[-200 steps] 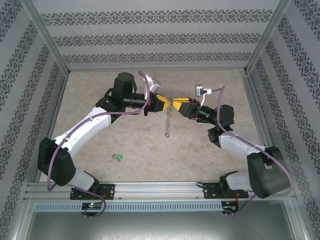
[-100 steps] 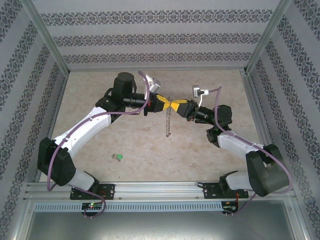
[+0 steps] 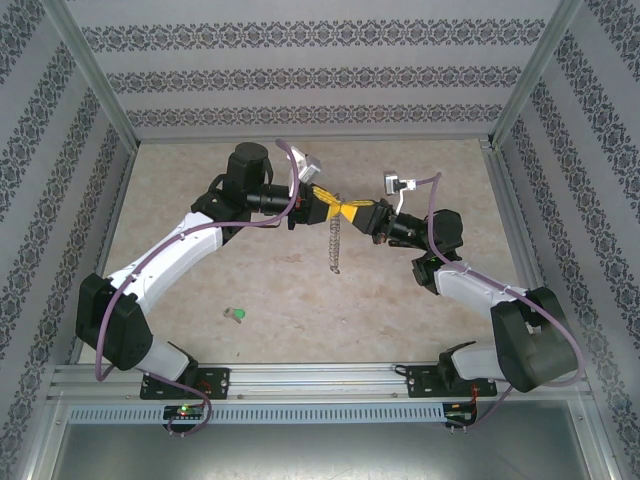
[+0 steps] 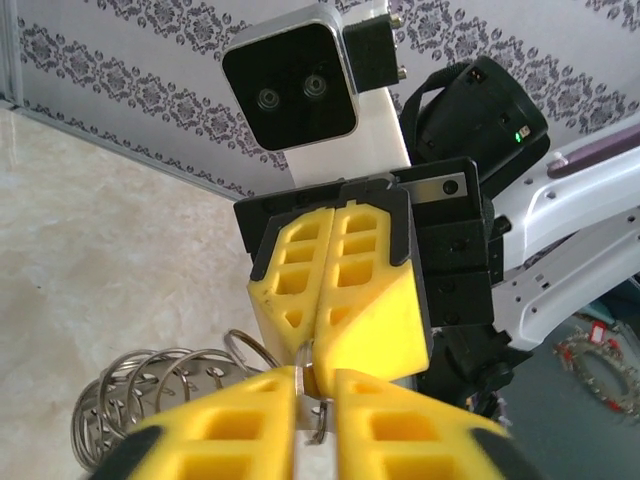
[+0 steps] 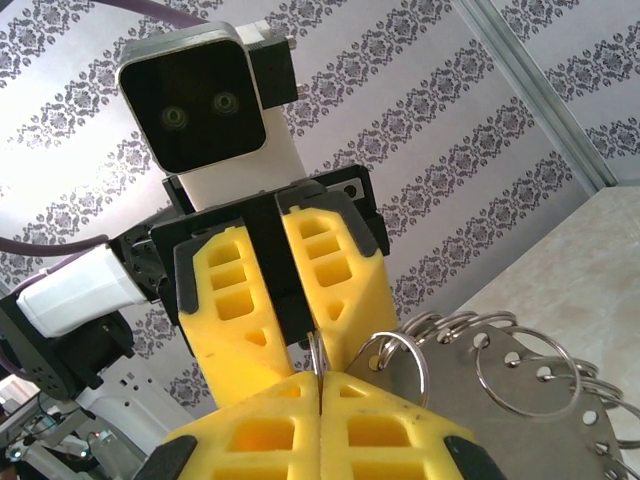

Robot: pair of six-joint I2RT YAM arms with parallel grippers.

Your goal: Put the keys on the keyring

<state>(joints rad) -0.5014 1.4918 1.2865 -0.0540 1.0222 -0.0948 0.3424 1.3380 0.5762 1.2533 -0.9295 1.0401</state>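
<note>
Above the middle of the table, my right gripper is pinched tight on the top edge of the keyring, which hangs edge-on like a chain, while my left gripper meets it nose to nose, jaws a sliver apart around the same edge; whether they grip I cannot tell. This looks like a hand-over, with the green key lying loose near my left arm's base. Next, the left hand should let go cleanly and grip the ring anew while the right holds it steady.
</note>
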